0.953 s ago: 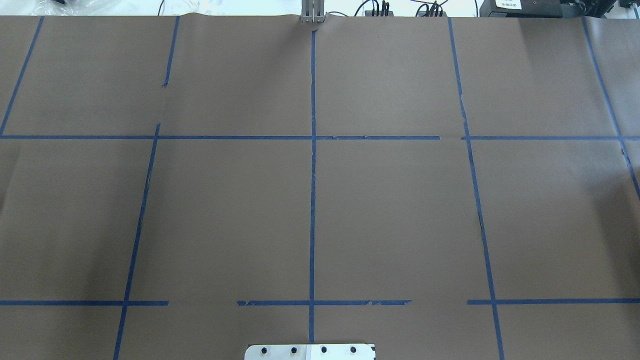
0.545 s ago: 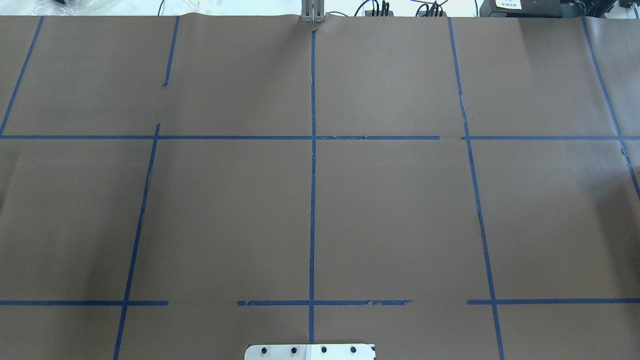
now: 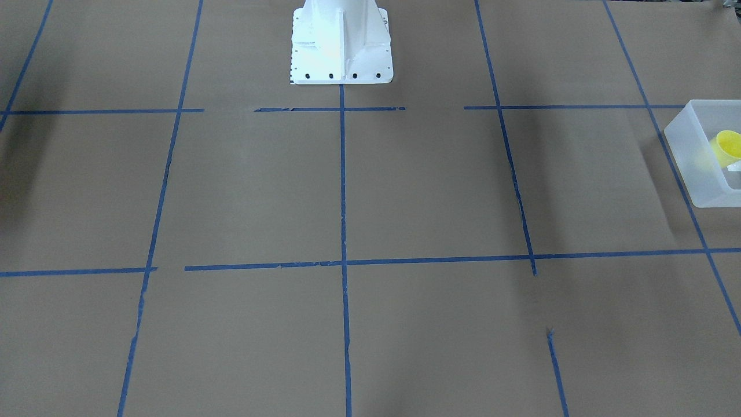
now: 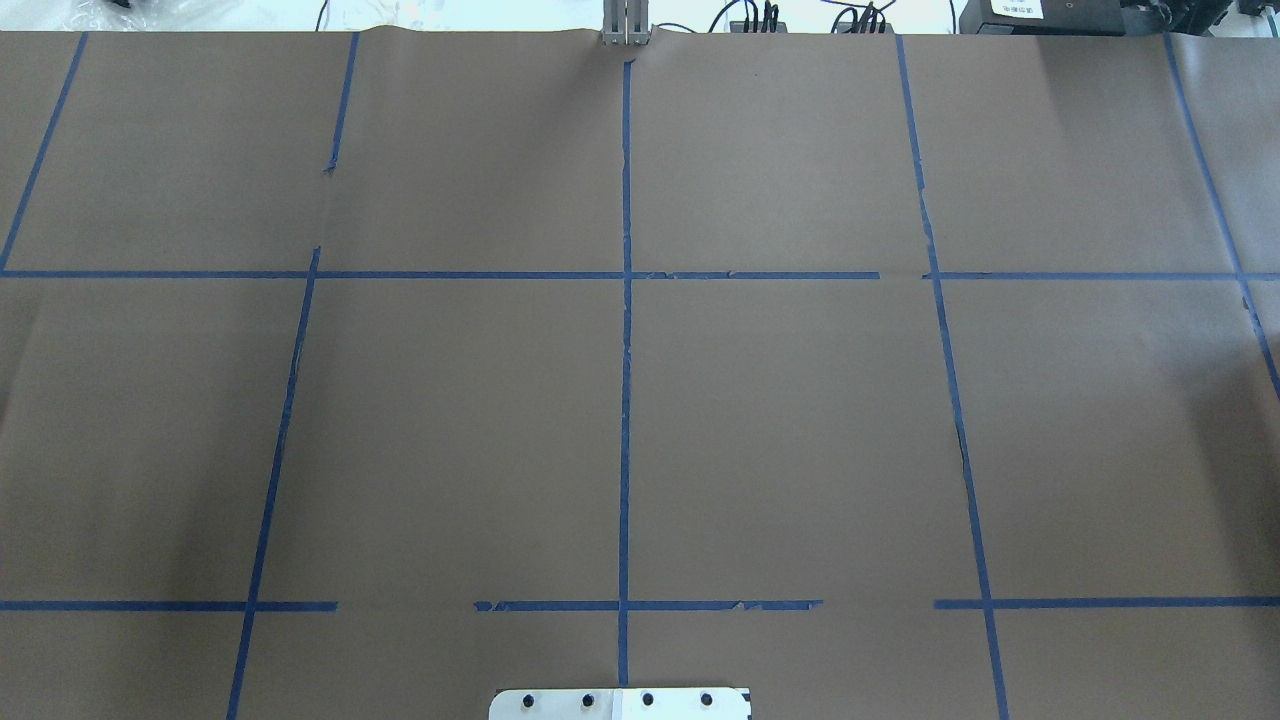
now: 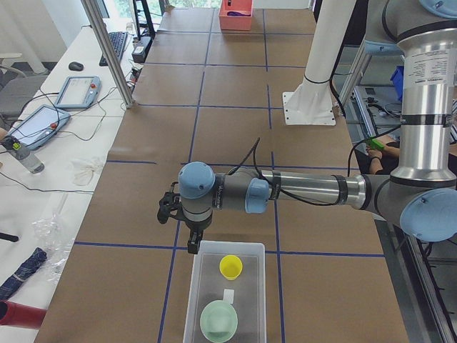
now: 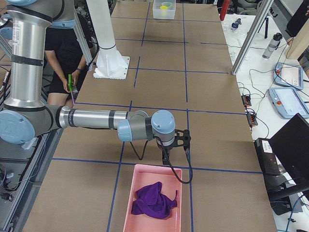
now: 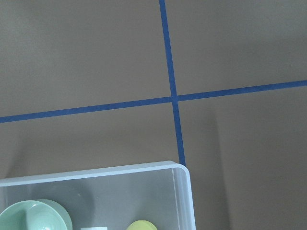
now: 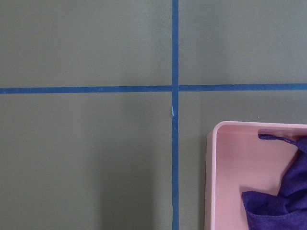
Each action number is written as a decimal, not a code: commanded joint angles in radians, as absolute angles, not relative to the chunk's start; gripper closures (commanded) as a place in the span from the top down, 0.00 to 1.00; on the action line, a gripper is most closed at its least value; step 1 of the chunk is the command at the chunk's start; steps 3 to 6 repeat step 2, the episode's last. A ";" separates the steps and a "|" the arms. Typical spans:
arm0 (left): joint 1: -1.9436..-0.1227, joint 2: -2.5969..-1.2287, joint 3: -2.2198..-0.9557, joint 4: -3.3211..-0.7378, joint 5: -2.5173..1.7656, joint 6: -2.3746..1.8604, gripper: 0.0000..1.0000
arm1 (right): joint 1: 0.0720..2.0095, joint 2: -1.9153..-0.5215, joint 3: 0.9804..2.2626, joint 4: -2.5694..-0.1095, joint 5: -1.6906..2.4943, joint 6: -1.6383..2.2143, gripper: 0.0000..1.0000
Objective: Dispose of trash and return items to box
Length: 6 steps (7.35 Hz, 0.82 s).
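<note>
Left tool (image 5: 191, 246) beside box (image 5: 191, 293) with cup (image 5: 230, 266), bowl (image 5: 218, 321); right tool (image 6: 165, 158) beside pink tray (image 6: 128, 198); openings: cannot tell.

Lighting bright, diffuse. Soft shadows on brown paper table cover (image 4: 450, 420); glare on white metal robot pedestal (image 3: 324, 46). Focus sharp.

Blue tape lines (image 4: 625, 400) cross the brown paper-covered counter (image 4: 450, 430). A frosted-white rectangular plastic bin (image 3: 692, 156) and a pink rectangular plastic tray (image 6: 145, 176) sit at its ends

Silver arm tubes (image 5: 307, 189), blue joint caps (image 5: 196, 179), black cables (image 5: 250, 153).
</note>
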<state>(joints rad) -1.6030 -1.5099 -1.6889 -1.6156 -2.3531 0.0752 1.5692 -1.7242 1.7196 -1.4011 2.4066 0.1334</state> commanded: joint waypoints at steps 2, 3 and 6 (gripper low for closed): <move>-1.603 -1.511 -1.689 -1.617 -2.353 0.075 1.00 | 1.569 -1.724 1.720 -1.397 2.405 0.132 1.00; -1.603 -1.511 -1.689 -1.617 -2.353 0.075 1.00 | 1.569 -1.724 1.720 -1.397 2.405 0.132 1.00; -1.603 -1.511 -1.689 -1.617 -2.353 0.075 1.00 | 1.569 -1.724 1.720 -1.397 2.405 0.132 1.00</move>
